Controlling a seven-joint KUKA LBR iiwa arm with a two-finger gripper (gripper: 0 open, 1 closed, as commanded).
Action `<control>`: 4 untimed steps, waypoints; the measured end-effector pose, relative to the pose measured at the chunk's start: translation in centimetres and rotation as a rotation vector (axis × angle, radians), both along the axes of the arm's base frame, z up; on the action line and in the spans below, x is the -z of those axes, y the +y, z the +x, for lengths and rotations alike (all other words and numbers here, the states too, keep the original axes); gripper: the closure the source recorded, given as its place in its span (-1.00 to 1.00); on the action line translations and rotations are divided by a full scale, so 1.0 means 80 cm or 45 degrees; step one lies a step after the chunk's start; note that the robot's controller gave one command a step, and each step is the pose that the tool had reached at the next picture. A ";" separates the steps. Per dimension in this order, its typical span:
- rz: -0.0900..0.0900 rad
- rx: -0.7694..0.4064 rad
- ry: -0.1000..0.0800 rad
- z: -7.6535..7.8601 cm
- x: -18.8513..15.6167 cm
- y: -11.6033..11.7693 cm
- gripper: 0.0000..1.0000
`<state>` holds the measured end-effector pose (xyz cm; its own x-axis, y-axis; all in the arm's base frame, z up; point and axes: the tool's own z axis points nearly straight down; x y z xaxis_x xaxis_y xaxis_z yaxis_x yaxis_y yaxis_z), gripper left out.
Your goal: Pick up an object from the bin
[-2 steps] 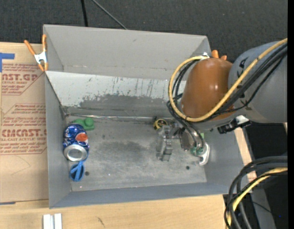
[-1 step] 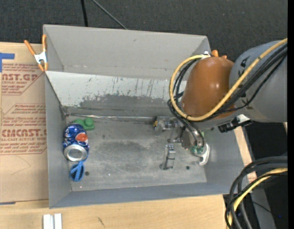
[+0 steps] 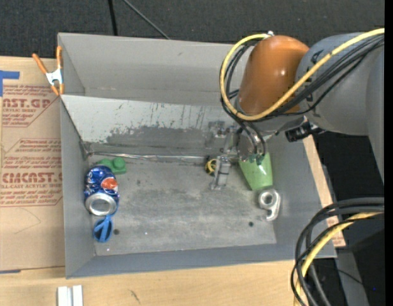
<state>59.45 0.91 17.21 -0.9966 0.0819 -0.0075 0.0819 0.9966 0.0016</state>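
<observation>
Metal gripper (image 3: 220,171) low in the scuffed grey bin (image 3: 183,225), centre right, beside a smooth green plastic piece (image 3: 258,173); whether it grips anything cannot be told.

The middle of the bin (image 3: 171,203) floor lies bare and open. At lower left a can (image 3: 101,190), a green cap (image 3: 118,166) and a blue piece (image 3: 102,228) crowd the wall. At right the gripper (image 3: 220,171), a green object (image 3: 258,171) and a metal ring (image 3: 269,204) stand close together.

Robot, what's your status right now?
Gripper low in bin, right of middle. Green object beside it. Silver metal piece nearby, soda can far left.
</observation>
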 end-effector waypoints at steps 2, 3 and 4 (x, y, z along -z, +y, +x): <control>0.009 0.114 0.004 -0.028 0.117 -0.133 -1.00; 0.018 -0.206 -0.006 -0.037 0.121 -0.159 -1.00; 0.013 -0.640 0.002 -0.007 0.119 -0.188 -1.00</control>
